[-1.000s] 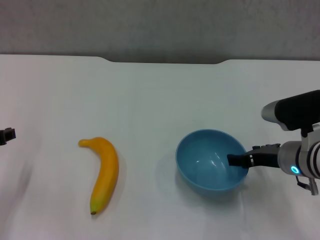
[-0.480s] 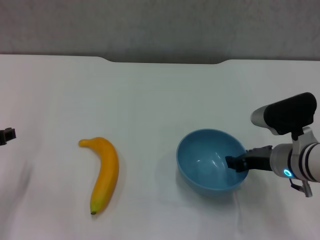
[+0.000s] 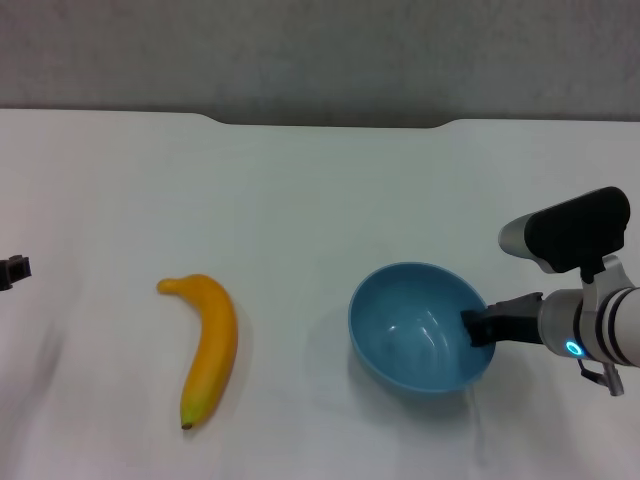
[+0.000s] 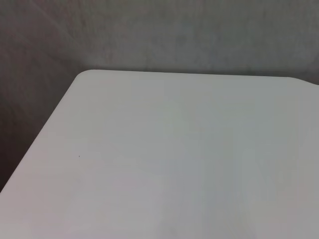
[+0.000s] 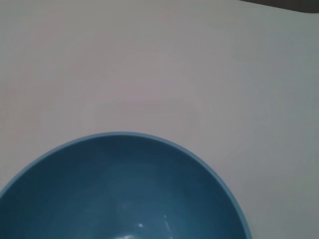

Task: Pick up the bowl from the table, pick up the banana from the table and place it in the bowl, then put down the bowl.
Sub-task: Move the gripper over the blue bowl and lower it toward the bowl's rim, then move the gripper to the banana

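Now we pinch the bowl rim, lower right, with our right hand; banana lower left.

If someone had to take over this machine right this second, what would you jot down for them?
Right claw: at the bowl's right rim, apparently shut on it; the bowl looks tipped, whether it has left the table is unclear.
Left claw: parked at the table's left edge, barely in view.
Banana: lying untouched on the table, left of the bowl.
Done: bowl gripped.
Left: lift the bowl, put the banana in it, set the bowl down.
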You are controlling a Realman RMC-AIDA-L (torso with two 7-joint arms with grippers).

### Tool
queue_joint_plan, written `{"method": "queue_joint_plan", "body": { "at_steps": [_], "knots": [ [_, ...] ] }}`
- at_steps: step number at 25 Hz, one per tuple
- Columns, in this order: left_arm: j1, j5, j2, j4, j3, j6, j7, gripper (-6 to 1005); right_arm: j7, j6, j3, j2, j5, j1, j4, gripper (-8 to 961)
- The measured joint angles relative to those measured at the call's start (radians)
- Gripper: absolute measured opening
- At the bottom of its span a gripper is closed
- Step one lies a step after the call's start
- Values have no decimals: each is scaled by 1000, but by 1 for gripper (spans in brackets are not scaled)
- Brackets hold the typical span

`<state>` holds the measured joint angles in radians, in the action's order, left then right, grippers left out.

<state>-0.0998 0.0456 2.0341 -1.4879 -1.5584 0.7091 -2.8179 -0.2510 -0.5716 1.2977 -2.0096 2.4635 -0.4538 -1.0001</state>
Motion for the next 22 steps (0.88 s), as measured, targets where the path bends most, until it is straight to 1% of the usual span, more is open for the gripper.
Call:
{"method": "queue_joint_plan", "body": {
  "at_steps": [1,6,11,16,22],
  "knots": [
    [0,0,0,2,0,0,0,819,1,0,0,0,0,1,0,120],
    [-4,0,0,20,1,0,-2,819,4,13,0,-1,0,10,-8,87],
    [-6,9,0,16,27,17,-9,819,4,28,9,0,4,44,-70,66],
    [-10,68,-5,-36,104,49,-22,819,-2,27,42,3,16,58,-100,45],
    [-16,79,-5,-100,203,59,-22,819,-7,30,70,5,30,65,-125,28]
  ]
}}
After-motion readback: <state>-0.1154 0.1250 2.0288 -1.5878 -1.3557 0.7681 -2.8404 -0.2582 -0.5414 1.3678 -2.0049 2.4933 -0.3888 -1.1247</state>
